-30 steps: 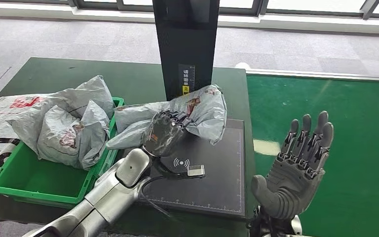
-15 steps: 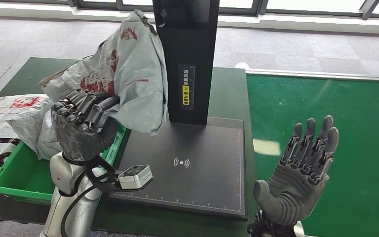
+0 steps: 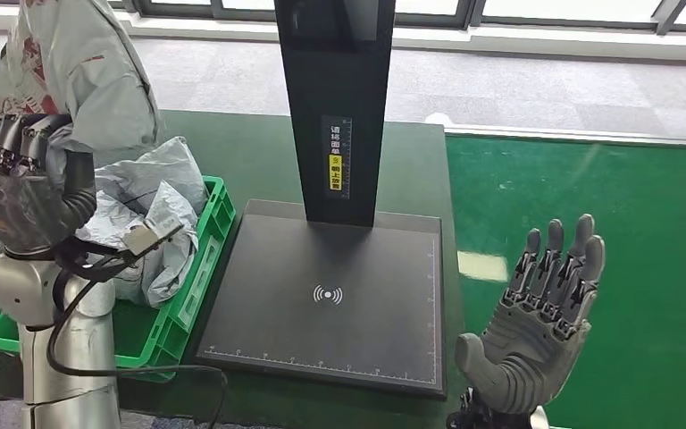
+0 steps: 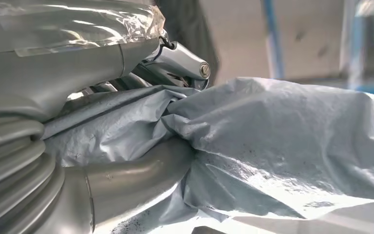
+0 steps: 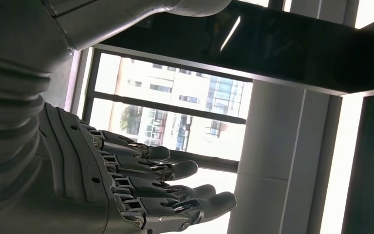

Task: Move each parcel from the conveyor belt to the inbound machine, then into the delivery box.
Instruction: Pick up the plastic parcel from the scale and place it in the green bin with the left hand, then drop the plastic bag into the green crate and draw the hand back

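Grey crumpled plastic mailer parcel (image 3: pixel 71 63) was gripped in the left hand (image 3: pixel 18 188), raised above the green plastic delivery box (image 3: pixel 192 268) that held other grey bags (image 3: pixel 147 201). The black flat inbound machine (image 3: pixel 339 304) lay beside it. The right hand (image 3: pixel 540 322) had its fingers spread, holding nothing, over the green conveyor belt (image 3: pixel 643 232).

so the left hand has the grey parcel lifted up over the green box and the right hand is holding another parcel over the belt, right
Not quite. The left hand does hold the grey parcel raised above the green box, but the right hand holds nothing: the head view shows it open, fingers apart, over the green belt. The right wrist view also shows its fingers spread around nothing.
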